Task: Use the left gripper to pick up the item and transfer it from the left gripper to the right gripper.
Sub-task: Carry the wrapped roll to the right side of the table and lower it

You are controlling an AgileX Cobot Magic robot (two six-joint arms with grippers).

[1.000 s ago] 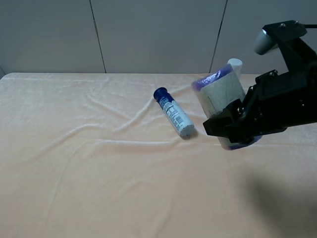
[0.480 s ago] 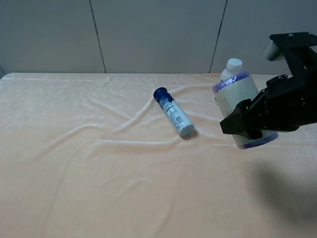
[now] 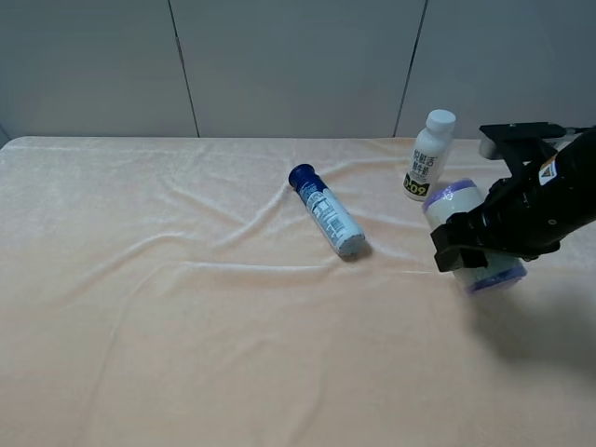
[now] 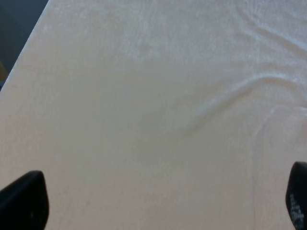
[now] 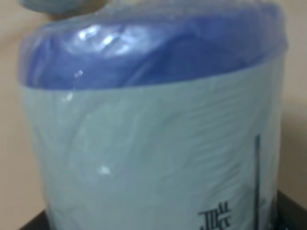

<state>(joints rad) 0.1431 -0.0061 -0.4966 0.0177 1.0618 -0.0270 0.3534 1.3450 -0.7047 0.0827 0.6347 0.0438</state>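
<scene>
R pincer [image 3: 459, 253] is clamped on the item [image 3: 454, 201], gripping it round the cream-white mid section. One purple end shows above the claw and the other pokes out below. The jaws are spread about as wide as the fat cylinder, w/ no slack visible. In the R wrist view the item [image 5: 153, 143] fills nearly the whole pic: purple band at one end, pale wrapped body, a bit of dark print. Only slivers of black pincer show at the corners.

The item hangs tilted, just in front of the white bottle [image 3: 428, 154] and a little to its R as seen from the high cam. It's low over the table [image 3: 186, 326]. Can't tell if the lower purple end touches the cloth.

L pincer [image 4: 160, 199] is spread wide. Its two black fingers [image 4: 24, 199] sit at opposite edges of the L wrist view, w/ nothing but wrinkled cloth between them. It holds nothing and touches nothing, and it's out of the high cam's sight.

The blue-capped bottle [image 3: 326, 211] lies on its side, well L of the white bottle and a bit nearer the cam, cap end pointing away.

Vs 1 s ago: the R pincer and item were higher then and masked most of the white bottle. At 0.5 s ago the bottle's cap and neck were out. Now the pair has dropped and slid R, so the whole bottle incl. its black-yellow label is clear. The blue-capped bottle hasn't budged.
</scene>
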